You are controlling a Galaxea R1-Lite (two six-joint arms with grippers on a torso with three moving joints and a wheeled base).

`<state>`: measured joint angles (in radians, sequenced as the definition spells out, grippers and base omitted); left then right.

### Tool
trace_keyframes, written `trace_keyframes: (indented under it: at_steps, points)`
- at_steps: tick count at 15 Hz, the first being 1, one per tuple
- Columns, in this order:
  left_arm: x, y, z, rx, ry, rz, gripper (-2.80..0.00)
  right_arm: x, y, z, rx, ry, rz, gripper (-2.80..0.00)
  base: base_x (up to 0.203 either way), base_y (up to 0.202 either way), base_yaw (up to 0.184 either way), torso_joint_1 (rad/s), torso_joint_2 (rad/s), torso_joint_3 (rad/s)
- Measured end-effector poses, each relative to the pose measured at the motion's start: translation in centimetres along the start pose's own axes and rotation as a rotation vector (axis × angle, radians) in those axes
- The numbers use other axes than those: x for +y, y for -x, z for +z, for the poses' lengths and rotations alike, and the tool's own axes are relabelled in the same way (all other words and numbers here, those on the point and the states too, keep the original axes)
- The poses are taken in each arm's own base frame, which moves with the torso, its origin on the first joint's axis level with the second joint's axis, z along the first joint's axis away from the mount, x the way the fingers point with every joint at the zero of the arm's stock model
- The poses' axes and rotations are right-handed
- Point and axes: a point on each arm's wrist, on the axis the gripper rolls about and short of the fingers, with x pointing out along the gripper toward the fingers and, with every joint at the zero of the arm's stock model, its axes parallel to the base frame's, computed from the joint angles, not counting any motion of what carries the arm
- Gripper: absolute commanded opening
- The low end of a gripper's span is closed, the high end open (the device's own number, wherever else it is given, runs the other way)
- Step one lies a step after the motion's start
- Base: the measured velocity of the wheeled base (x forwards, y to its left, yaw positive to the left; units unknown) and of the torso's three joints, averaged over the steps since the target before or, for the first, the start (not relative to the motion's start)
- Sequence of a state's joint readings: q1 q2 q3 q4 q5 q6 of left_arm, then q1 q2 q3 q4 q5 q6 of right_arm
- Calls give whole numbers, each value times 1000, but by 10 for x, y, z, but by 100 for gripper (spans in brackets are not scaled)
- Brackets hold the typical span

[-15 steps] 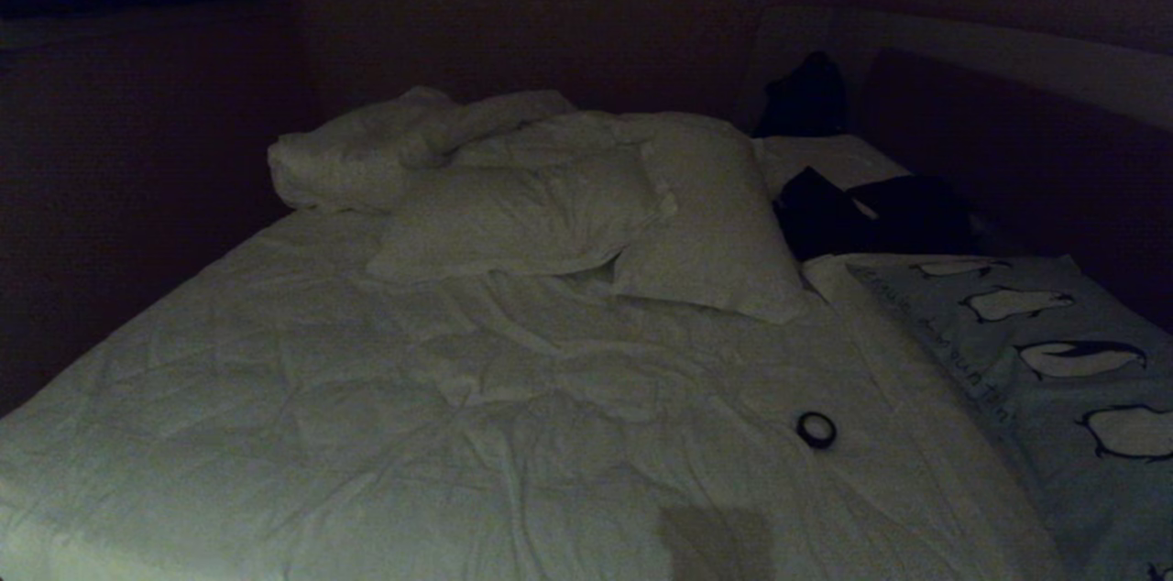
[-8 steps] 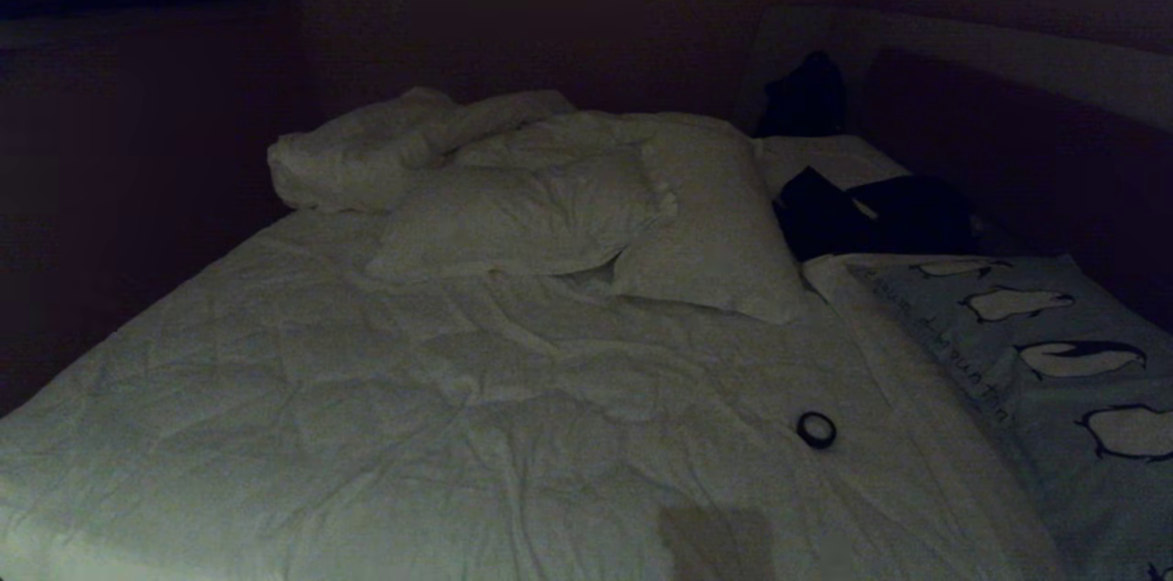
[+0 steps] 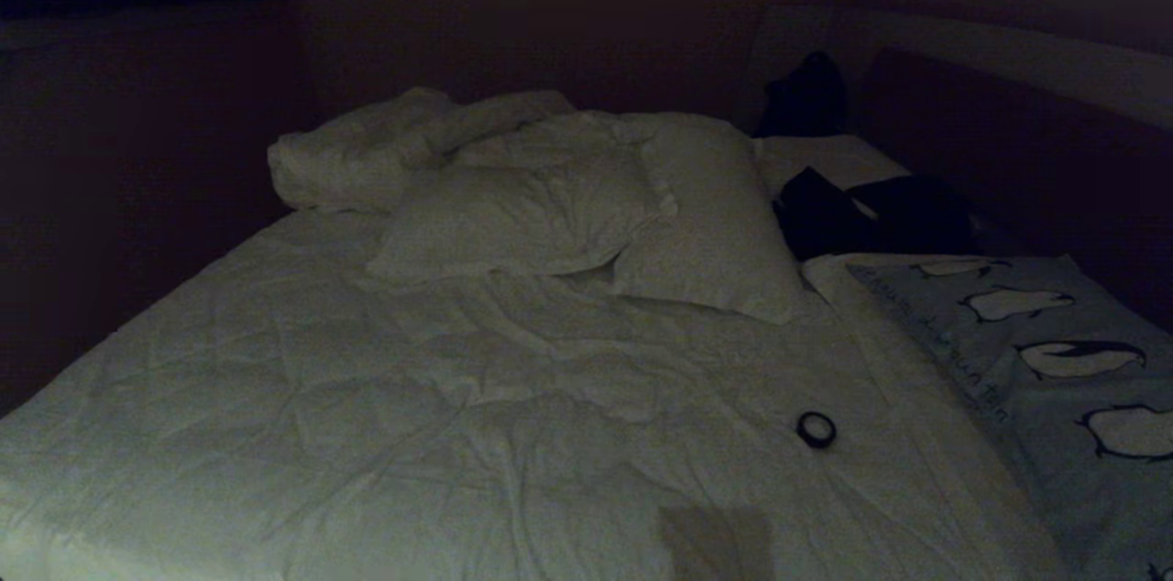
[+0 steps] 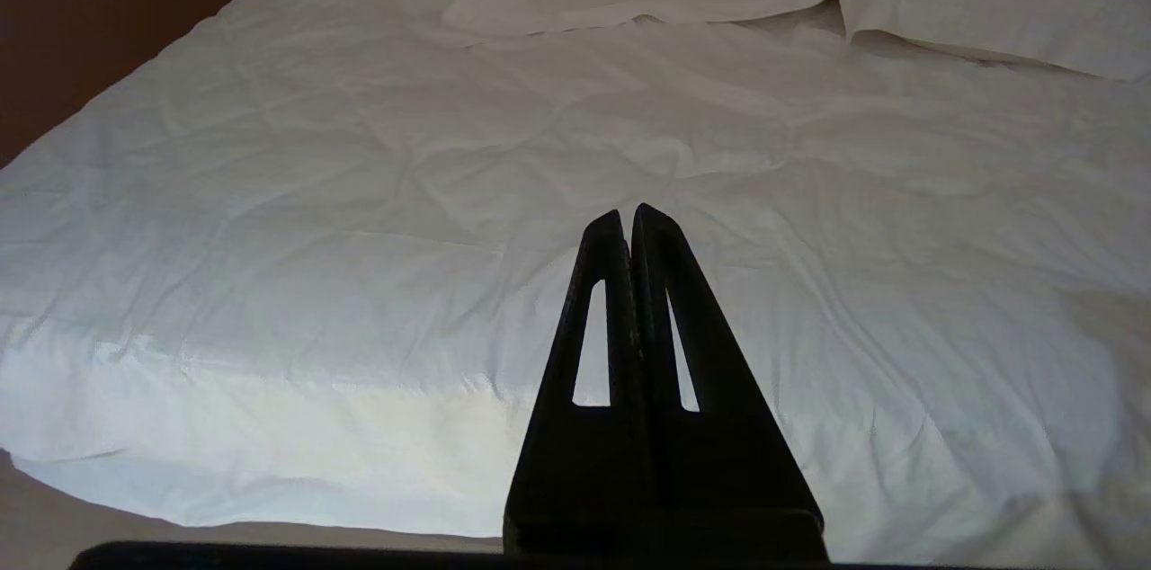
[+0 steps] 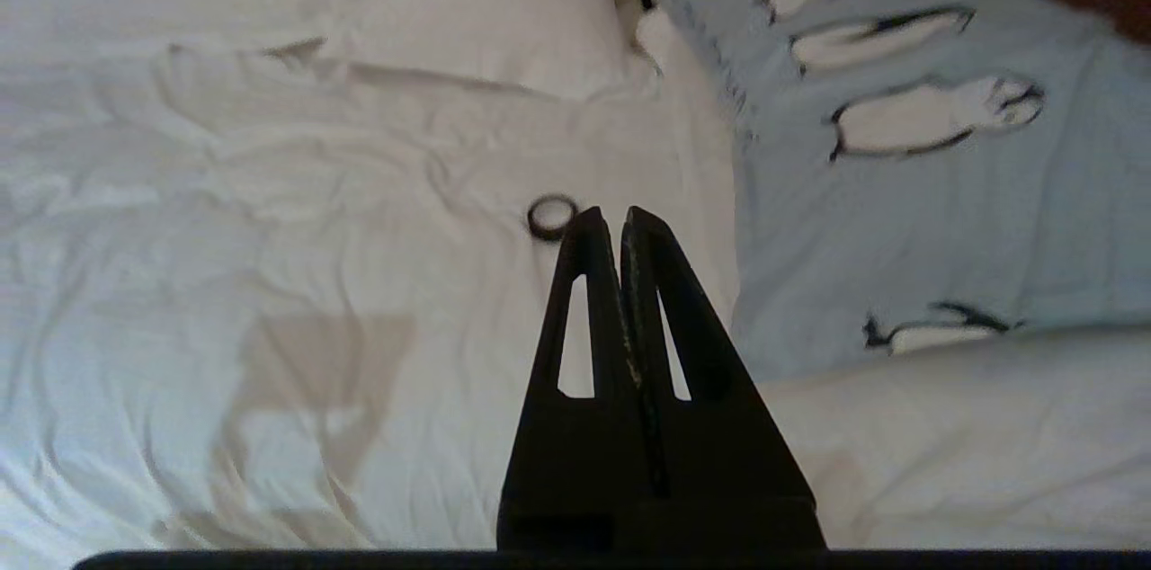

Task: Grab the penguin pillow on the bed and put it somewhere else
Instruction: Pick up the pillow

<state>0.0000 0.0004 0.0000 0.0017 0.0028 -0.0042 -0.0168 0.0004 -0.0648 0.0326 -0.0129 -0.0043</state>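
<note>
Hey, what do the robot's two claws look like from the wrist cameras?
Both look alike. The left claw and the right claw are each made of two flat, matte black fingers that taper to a point, each finger with a long narrow cut-out slot. No cables or markings show, and neither arm appears in the head view.

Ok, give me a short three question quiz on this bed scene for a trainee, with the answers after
1. True or false: the right gripper is shut on the penguin pillow.
2. What small dark thing lies on the bed near that pillow? A) ring B) sock C) remote
3. Fill in: both grippers' jaws are ____.

Key: 1 false, it is shut on nothing, above the duvet. 2 A, the ring. 3 shut, the left gripper too.
</note>
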Motion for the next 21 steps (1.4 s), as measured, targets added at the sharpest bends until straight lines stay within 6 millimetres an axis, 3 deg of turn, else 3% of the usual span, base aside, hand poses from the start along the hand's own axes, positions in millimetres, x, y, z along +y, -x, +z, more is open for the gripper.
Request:
trace_keyframes:
  at_steps: [7,12,15,21]
  points:
    - [0,0,0,0,0,0,-280,0,15,30,-33,5,1,-280,0,0,0,0,0,0]
    - [0,0,0,0,0,0,-280,0,11,47,25,22,1,-280,0,0,0,0,0,0]
    - [0,0,0,0,0,0,-280,0,-3,60,89,23,-5,-280,0,0,0,0,0,0]
    - [0,0,0,0,0,-1,-280,0,-52,75,246,19,-31,-280,0,0,0,0,0,0]
